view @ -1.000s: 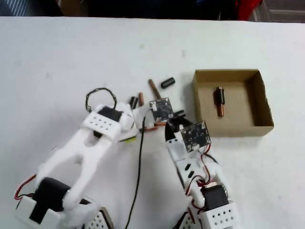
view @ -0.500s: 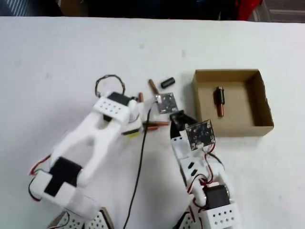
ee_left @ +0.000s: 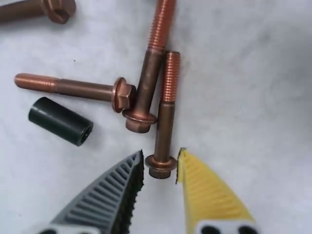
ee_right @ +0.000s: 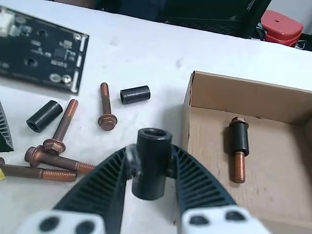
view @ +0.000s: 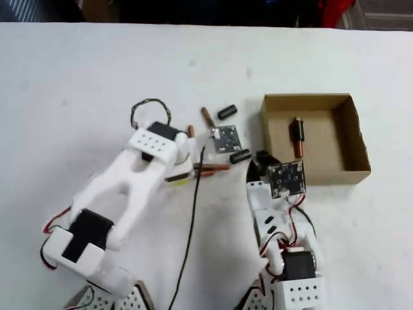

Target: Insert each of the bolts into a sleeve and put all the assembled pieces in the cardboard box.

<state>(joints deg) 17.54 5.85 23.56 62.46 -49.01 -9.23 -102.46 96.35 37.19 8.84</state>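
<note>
My left gripper (ee_left: pixel 160 152) is open, its grey and yellow fingertips on either side of the head of a copper bolt (ee_left: pixel 164 112) lying on the table. Two more bolts (ee_left: pixel 148 63) (ee_left: pixel 73 87) and a black sleeve (ee_left: pixel 61 121) lie close by. My right gripper (ee_right: pixel 151 158) is shut on a black sleeve (ee_right: pixel 150 146), held upright just beside the cardboard box (ee_right: pixel 253 97). One assembled bolt-and-sleeve piece (view: pixel 297 137) lies in the box (view: pixel 352 139). In the high view the left gripper (view: pixel 195 169) is at the bolts and the right gripper (view: pixel 255 161) at the box's near-left corner.
A loose sleeve (view: pixel 227 112) and a bolt (view: pixel 207 117) lie beyond the grippers. The left arm's camera board (view: pixel 226 139) hangs over the bolt cluster, and a black cable (view: pixel 190 219) runs between the arms. The white table (view: pixel 77 71) has free room to the left and far side.
The right gripper has moved right toward the box with the sleeve in it. The left arm swung forward over the bolts, then nearly stopped.
</note>
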